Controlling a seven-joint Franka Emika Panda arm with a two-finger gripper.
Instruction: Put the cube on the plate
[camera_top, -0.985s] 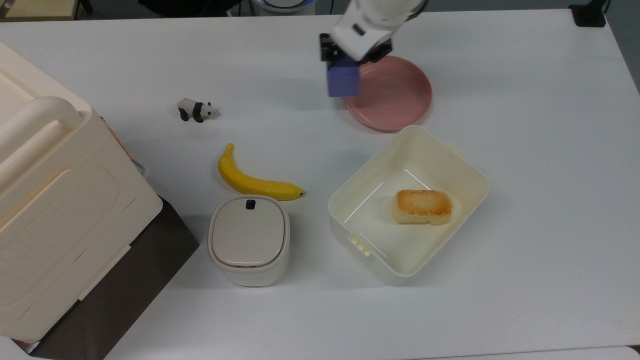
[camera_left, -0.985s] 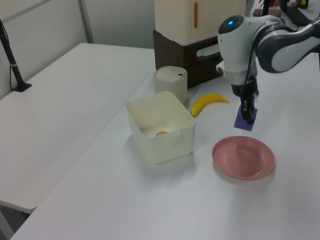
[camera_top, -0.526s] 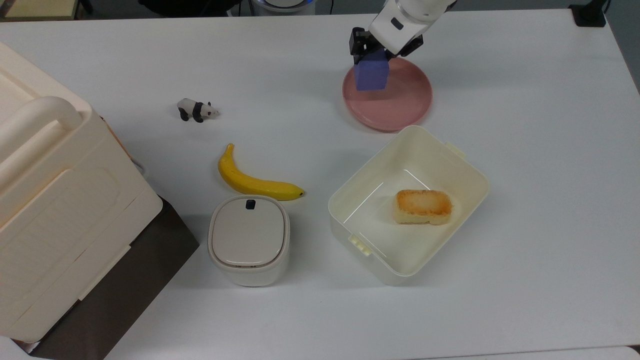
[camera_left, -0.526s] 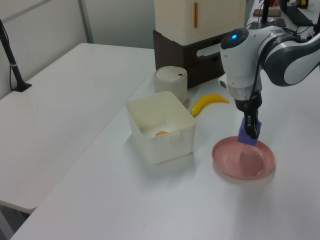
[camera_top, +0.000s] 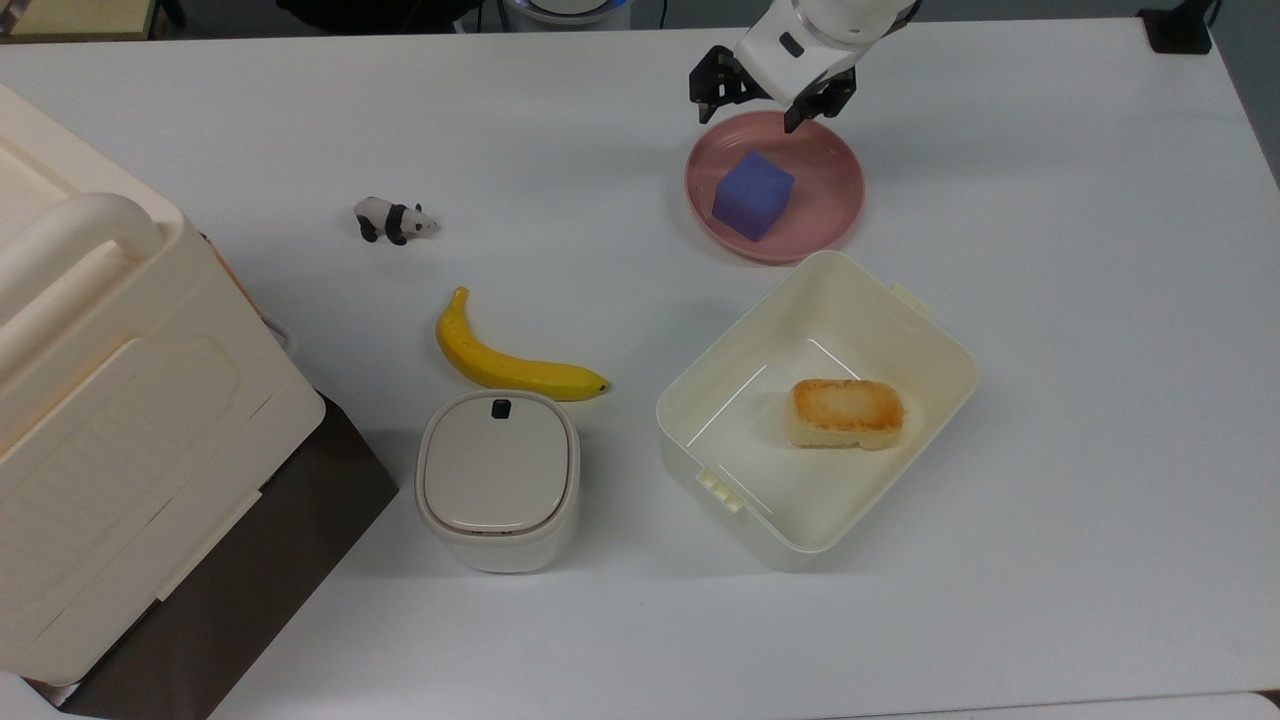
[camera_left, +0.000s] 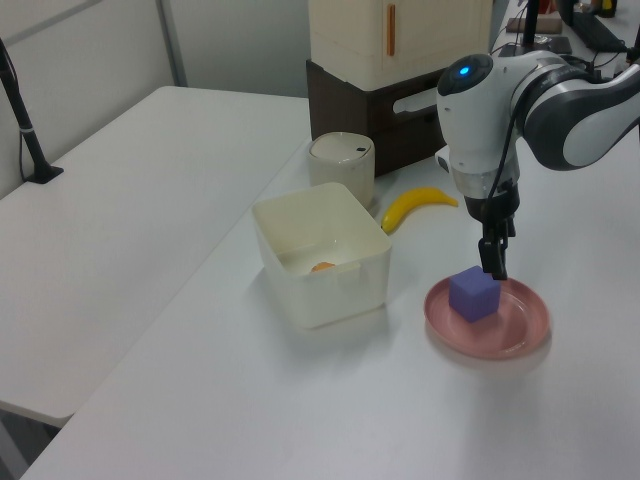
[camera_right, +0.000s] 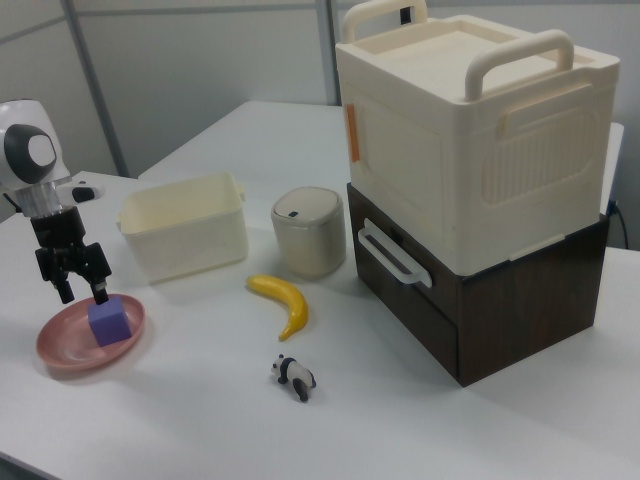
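Note:
The purple-blue cube (camera_top: 752, 195) (camera_left: 473, 293) (camera_right: 110, 322) rests on the pink plate (camera_top: 820, 200) (camera_left: 515, 325) (camera_right: 65, 350), toward the top view's left side of it. My gripper (camera_top: 764, 105) (camera_left: 492, 262) (camera_right: 82, 290) hangs just above the cube with its fingers spread apart, open and holding nothing. In the top view one fingertip (camera_top: 700, 108) is beyond the plate's far-left rim and the other is over its far edge. White arm links rise behind it.
A cream tub (camera_top: 930, 375) holding a piece of toast (camera_top: 846, 412) sits close to the plate. A banana (camera_top: 505, 362), a lidded round container (camera_top: 497, 478) and a toy panda (camera_top: 393, 219) lie to the top view's left. A large cream box on a dark cabinet (camera_top: 120, 420) stands at the far left.
The gripper carried the cube over the plate, then opened. The cube dropped onto the plate and the gripper now stands clear above it.

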